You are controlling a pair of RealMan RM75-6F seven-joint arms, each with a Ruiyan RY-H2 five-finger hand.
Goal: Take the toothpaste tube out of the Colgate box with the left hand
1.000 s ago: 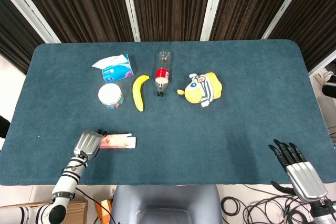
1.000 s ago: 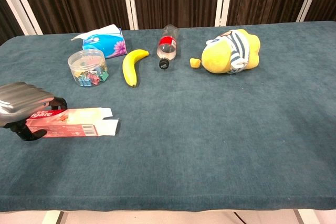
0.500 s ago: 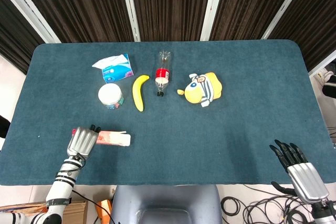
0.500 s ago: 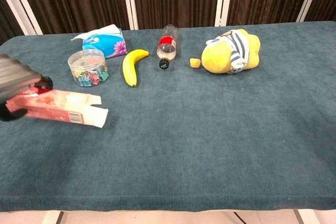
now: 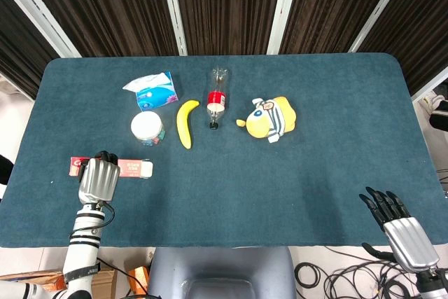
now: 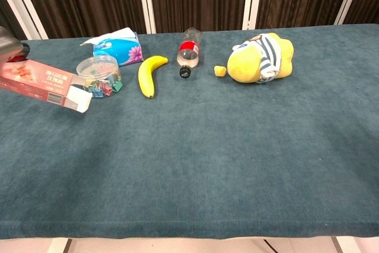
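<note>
The left hand grips the Colgate box near the table's left side, the box lying crosswise. The right hand hangs off the near right corner, dark fingers spread, holding nothing

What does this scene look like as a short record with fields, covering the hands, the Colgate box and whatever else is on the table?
left hand: grips the Colgate box
Colgate box: lifted off the table, open end tilted down
toothpaste tube: not visible
right hand: by the near right table edge, holds nothing, fingers apart
far left: tissue pack, clear tub of clips
middle: banana, bottle lying on its side
right of bottle: yellow plush toy
</note>
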